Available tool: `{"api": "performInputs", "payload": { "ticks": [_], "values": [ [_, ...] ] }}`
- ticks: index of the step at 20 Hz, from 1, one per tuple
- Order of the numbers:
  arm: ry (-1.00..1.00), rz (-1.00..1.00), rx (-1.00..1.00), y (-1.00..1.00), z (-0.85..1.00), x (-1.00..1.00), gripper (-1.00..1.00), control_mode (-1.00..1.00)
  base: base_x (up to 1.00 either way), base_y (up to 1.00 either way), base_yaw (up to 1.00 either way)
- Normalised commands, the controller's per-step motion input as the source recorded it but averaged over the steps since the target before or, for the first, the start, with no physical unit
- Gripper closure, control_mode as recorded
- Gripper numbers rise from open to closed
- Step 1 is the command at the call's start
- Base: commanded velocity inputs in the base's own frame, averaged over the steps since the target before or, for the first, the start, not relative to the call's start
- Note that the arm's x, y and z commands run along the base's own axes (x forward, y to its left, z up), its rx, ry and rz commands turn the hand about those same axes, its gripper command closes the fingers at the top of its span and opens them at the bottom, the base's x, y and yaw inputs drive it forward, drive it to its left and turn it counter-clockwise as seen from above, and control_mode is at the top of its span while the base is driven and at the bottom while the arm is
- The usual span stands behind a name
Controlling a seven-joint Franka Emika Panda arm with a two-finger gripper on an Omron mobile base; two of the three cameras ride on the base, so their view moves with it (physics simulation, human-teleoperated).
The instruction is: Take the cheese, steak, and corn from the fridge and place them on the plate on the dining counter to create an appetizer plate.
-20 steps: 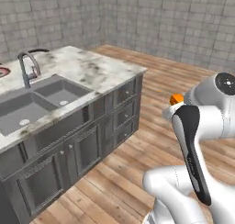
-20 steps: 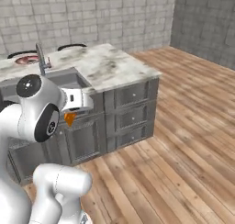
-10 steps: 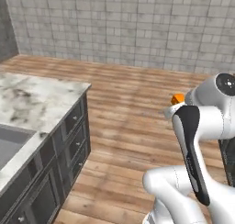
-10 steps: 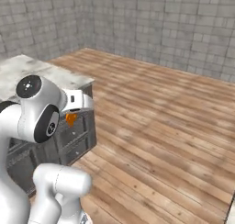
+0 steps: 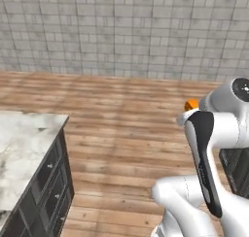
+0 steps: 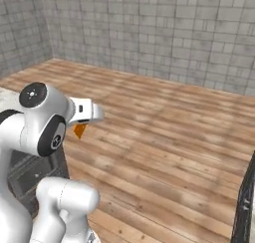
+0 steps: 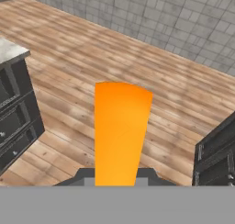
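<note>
Meanwhile, end effector [image 6: 79,130] grips the cheese [image 7: 120,131] above wood floor [image 7: 151,85], dark cabinets [image 7: 18,113] alongside.

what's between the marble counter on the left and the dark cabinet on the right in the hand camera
Bare wooden floor lies between the marble counter and the dark cabinet; the held cheese merely overlaps it in the hand view.

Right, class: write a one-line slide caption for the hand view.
The tool grips an orange cheese wedge above a wooden floor, dark cabinets either side.
</note>
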Motion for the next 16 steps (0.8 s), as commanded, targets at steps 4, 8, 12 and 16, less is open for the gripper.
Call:
{"api": "performInputs", "payload": {
  "ticks": [4, 8, 12, 16],
  "values": [
    [0.0, 0.0, 0.0, 0.0, 0.0, 0.0, 1.0, 1.0, 1.0, -0.3, 0.1],
    [0.0, 0.0, 0.0, 0.0, 0.0, 0.0, 1.0, 1.0, 1.0, -0.52, 0.24],
    [0.0, 0.0, 0.0, 0.0, 0.0, 0.0, 1.0, 1.0, 1.0, -0.44, 0.34],
    [0.0, 0.0, 0.0, 0.0, 0.0, 0.0, 1.0, 1.0, 1.0, -0.3, 0.36]
  ]
}}
